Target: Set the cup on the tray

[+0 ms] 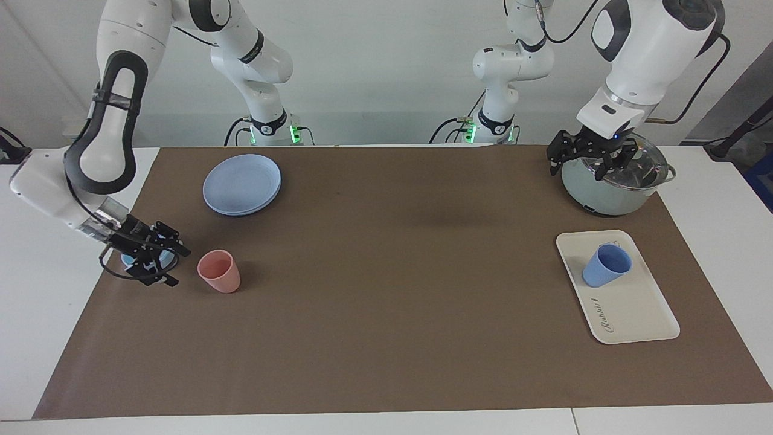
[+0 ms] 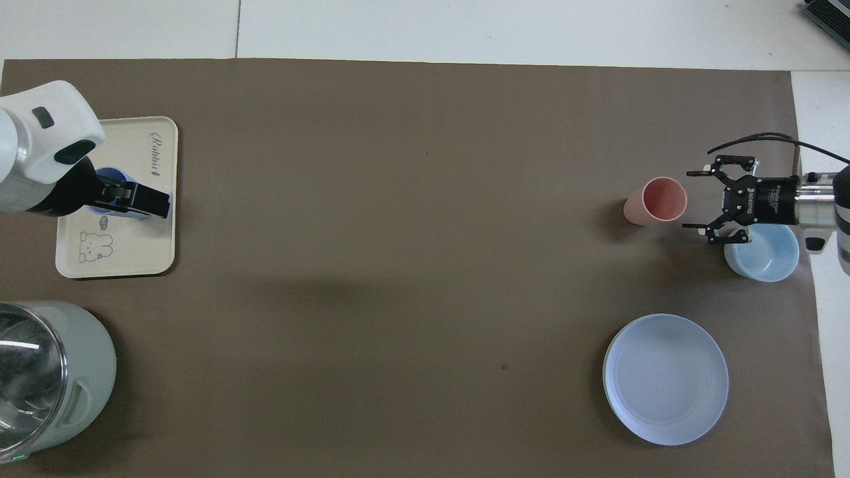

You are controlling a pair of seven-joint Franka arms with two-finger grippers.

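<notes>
even, bright light falls from above on the whole table. shadows are soft and short: a faint dark smudge sits beside the pink cup (image 1: 218, 271), and a broad blurry shadow lies across the middle of the brown mat (image 1: 386, 284) in both views. the pot's glass lid (image 1: 631, 158) throws white glare, strongest in the overhead view where the lid (image 2: 30, 372) streaks with reflections. the white wall behind the robots looks flat and slightly washed out. both views are sharp enough to read the tray's lettering (image 2: 154, 154); edges show little bending.
</notes>
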